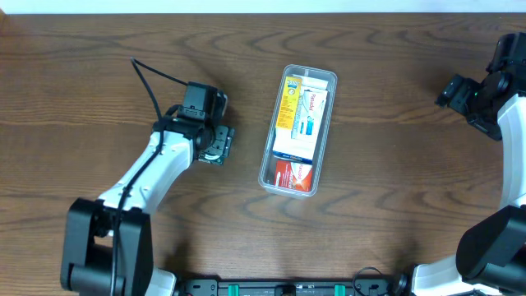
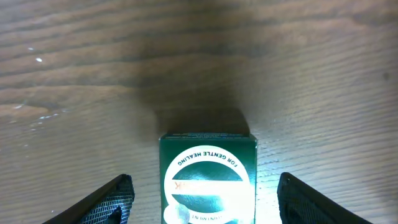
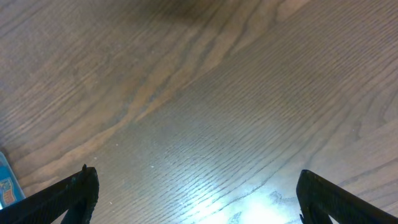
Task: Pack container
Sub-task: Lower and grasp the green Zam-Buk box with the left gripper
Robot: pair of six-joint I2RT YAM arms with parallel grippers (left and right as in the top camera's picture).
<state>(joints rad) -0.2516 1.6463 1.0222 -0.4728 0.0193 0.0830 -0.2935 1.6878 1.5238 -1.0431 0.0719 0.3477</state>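
Note:
The container [image 1: 311, 71] is a long clear tray at the table's middle. It holds a yellow box [image 1: 288, 103], a white box [image 1: 306, 123] and a red box [image 1: 294, 174]. My left gripper [image 1: 215, 146] is left of the tray, low over the table. In the left wrist view it is open [image 2: 204, 186], its fingers on either side of a small dark green box [image 2: 208, 155] with a white ring of print, with a gap on each side. My right gripper [image 1: 454, 92] is at the far right, open and empty [image 3: 196, 193] over bare wood.
The table is dark wood. A black cable [image 1: 152, 78] runs from the left wrist toward the back. A bit of blue [image 3: 5, 182] shows at the left edge of the right wrist view.

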